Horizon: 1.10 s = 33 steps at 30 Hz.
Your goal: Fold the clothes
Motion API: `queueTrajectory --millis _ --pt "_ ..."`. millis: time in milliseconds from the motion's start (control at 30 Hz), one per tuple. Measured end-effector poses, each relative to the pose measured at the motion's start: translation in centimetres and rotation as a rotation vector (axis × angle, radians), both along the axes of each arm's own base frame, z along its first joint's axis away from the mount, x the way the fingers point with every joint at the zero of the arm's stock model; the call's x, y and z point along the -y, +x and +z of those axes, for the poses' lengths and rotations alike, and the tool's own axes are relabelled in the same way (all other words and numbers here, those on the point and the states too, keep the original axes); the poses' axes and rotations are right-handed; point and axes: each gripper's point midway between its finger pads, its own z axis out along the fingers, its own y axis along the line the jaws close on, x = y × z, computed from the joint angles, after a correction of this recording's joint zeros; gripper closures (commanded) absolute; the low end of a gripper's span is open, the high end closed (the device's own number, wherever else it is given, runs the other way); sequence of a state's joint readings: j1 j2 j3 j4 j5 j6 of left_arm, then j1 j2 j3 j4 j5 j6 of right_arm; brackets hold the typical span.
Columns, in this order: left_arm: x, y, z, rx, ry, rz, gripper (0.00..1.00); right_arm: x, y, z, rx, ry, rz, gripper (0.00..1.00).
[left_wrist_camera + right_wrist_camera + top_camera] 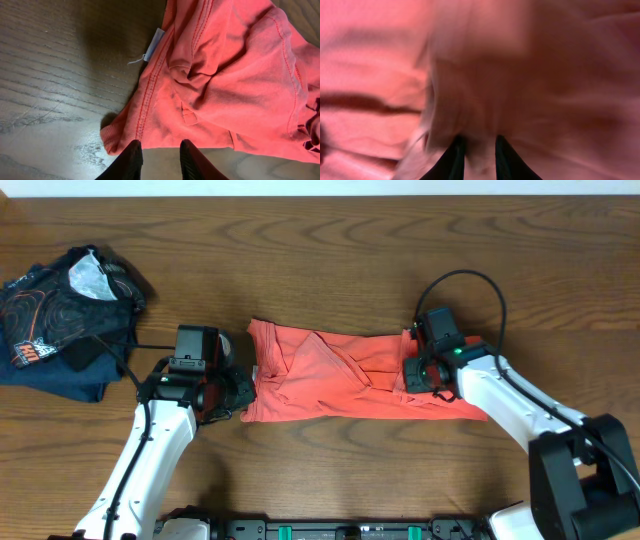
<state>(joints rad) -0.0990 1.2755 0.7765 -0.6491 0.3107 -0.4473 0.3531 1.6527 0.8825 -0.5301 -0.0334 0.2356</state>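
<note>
coral t-shirt [350,375] lies bunched at mid tabletop [300,240], right pincer [479,146] clamped on its cloth, left pincer [160,149] slightly open by its hem.

Coral T-shirt [530,60] a close-up blur by the right fingers [452,159].

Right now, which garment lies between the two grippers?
The coral-red cotton T-shirt, spread mid-table; the dark swirl-printed garment sits bunched at the table's left end.

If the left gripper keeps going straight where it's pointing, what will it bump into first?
The left gripper would meet the coral T-shirt first. Its stitched hem lies in front of the fingertips; whether it touches them, and the depth between, is unclear.
</note>
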Motion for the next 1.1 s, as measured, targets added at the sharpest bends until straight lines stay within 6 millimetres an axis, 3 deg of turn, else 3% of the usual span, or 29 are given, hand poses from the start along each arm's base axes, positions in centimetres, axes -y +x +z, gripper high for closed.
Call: queueTrajectory --millis 133,300,600,1033,1067,1100 --pt "0.0 0.0 0.0 -0.001 0.000 0.000 0.72 -2.2 -1.0 -0.1 -0.031 0.076 0.102 0.77" --pt "0.0 0.0 0.0 -0.001 0.000 0.000 0.72 -2.5 -1.1 0.2 -0.027 0.088 0.119 0.75" --pt "0.0 -0.1 -0.1 -0.006 0.000 0.000 0.72 1.6 -2.9 1.7 -0.074 -0.027 -0.022 0.74" --pt "0.0 -0.3 -0.1 -0.013 0.001 0.000 0.71 3.3 -6.9 -1.6 -0.181 -0.071 -0.074 0.71" --pt "0.0 -0.3 -0.1 -0.014 0.001 0.000 0.58 3.3 -6.9 -1.5 -0.182 -0.071 -0.080 0.70" --pt "0.0 -0.3 -0.1 -0.013 0.003 -0.005 0.50 3.4 -7.1 -1.4 -0.192 -0.074 -0.081 0.69"
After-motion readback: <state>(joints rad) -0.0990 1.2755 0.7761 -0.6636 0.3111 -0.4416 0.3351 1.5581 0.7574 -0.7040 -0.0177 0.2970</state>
